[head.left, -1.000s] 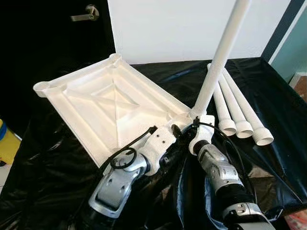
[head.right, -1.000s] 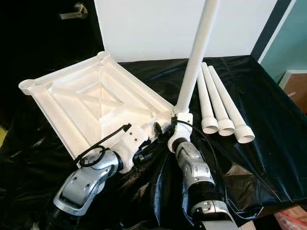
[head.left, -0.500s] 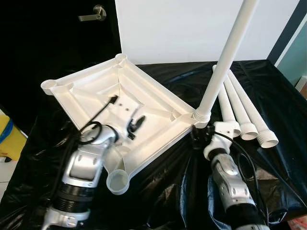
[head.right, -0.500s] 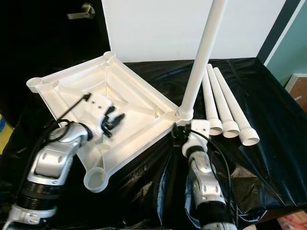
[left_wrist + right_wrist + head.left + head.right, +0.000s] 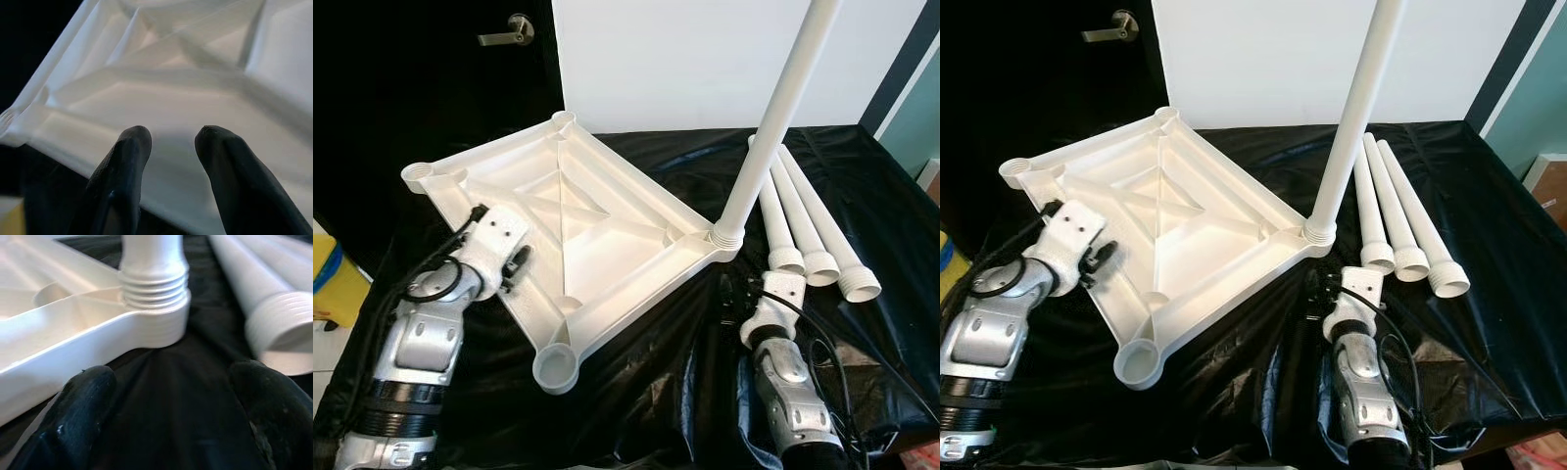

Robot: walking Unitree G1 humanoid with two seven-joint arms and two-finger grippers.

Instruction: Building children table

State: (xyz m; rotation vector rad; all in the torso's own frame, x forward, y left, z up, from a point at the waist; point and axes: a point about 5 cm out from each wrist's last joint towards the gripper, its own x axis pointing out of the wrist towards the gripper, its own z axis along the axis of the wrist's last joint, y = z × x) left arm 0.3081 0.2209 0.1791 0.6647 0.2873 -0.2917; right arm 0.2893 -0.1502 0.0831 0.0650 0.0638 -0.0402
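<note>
While both grippers are open and empty, your right gripper (image 5: pixel 1325 291) is nearer the three legs (image 5: pixel 1400 220), lying lengthwise just beyond it.

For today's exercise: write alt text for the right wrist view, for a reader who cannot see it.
A white table leg stands screwed into the corner socket of the upturned tabletop. The right gripper's open black fingers frame black sheeting in front, with loose legs lying beside.

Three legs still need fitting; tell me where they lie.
The three loose legs lie side by side on the black sheet, right of the upside-down tabletop.
</note>
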